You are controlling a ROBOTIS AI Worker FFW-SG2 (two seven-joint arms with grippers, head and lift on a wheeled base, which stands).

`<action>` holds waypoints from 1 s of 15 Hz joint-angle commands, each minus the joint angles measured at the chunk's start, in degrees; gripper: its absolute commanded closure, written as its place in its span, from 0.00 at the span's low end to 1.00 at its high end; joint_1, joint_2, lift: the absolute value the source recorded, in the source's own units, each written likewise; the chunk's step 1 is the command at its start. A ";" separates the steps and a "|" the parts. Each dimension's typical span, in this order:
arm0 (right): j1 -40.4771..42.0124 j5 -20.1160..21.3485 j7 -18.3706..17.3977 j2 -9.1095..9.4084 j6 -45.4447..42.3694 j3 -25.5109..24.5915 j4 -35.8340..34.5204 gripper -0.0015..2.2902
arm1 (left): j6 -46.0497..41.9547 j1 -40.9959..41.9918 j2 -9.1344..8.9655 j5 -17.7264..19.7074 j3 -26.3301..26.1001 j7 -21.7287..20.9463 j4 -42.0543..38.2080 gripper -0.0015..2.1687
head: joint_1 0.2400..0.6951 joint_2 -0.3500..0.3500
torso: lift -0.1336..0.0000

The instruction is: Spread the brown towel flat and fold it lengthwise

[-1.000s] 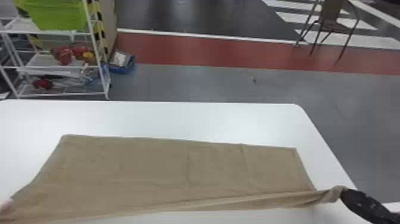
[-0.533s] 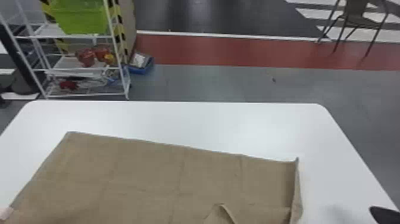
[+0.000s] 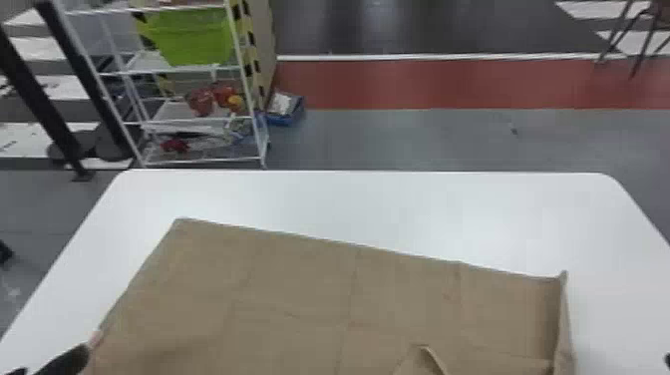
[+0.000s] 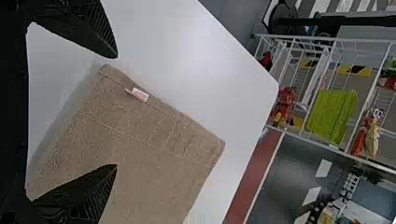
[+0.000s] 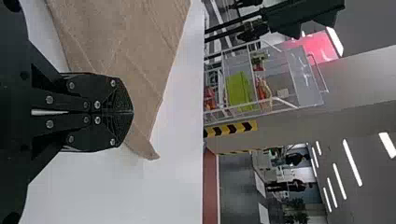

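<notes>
White table (image 3: 379, 209) bears brown towel (image 3: 289, 289), left fingers (image 3: 67, 360) spread wide, right fingers (image 3: 667, 360) closed, both empty

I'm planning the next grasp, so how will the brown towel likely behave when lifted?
The brown towel will probably hang floppy, since its right edge already curls up and over. It may crease easily, judging by the fold lines across it. Its flat, thin spread suggests it's light for its size.

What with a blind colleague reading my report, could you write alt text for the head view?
A brown towel lies mostly spread on a white table, its right edge turned up and a small fold near the viewer. The left claw is beside its left edge.
</notes>
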 commanded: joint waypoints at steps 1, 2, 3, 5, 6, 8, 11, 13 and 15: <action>1.61 1.76 -0.67 2.16 0.47 3.43 -3.15 0.34 | -0.71 -0.82 -0.15 0.62 -0.33 -2.02 0.97 0.02 | 1.00 0.63 | 0.08; 3.19 3.61 -1.19 2.30 0.47 5.63 -4.91 0.18 | -1.24 -1.26 -0.15 1.06 -0.42 -4.04 1.15 0.02 | 1.00 0.68 | 0.08; 4.68 5.90 -2.69 2.30 0.30 8.62 -6.14 0.18 | -1.24 -1.52 -0.15 1.14 -0.07 -6.15 1.15 0.02 | 1.00 0.70 | 0.08; 6.09 11.26 -5.50 2.24 -0.05 14.59 -6.84 0.18 | -1.59 -1.52 -0.15 1.06 0.28 -9.31 1.32 0.02 | 1.00 0.73 | 0.08; 6.97 12.66 -7.08 1.89 -1.29 16.79 -6.84 0.18 | -1.59 -1.52 -0.15 0.88 0.28 -10.81 1.32 0.04 | 1.00 0.76 | 0.08; 8.55 15.04 -9.46 0.66 -3.04 20.48 -6.84 0.19 | -1.77 -1.52 -0.15 0.18 0.20 -12.48 1.50 0.06 | 1.00 0.82 | 0.08; 10.84 15.30 -9.63 -0.66 -5.68 21.18 -7.55 0.22 | -1.77 -1.35 -0.15 0.09 0.28 -12.92 1.41 0.06 | 1.00 0.92 | 0.08; 13.03 14.77 -9.63 -1.45 -7.79 20.57 -8.87 0.27 | -2.82 -1.35 -0.15 -0.17 0.20 -12.83 1.50 0.06 | 1.00 0.95 | 0.08; 13.82 15.12 -9.63 -2.33 -9.20 19.78 -8.78 0.31 | -2.82 -1.35 -0.15 -0.26 0.20 -12.83 1.50 0.06 | 1.00 0.96 | 0.08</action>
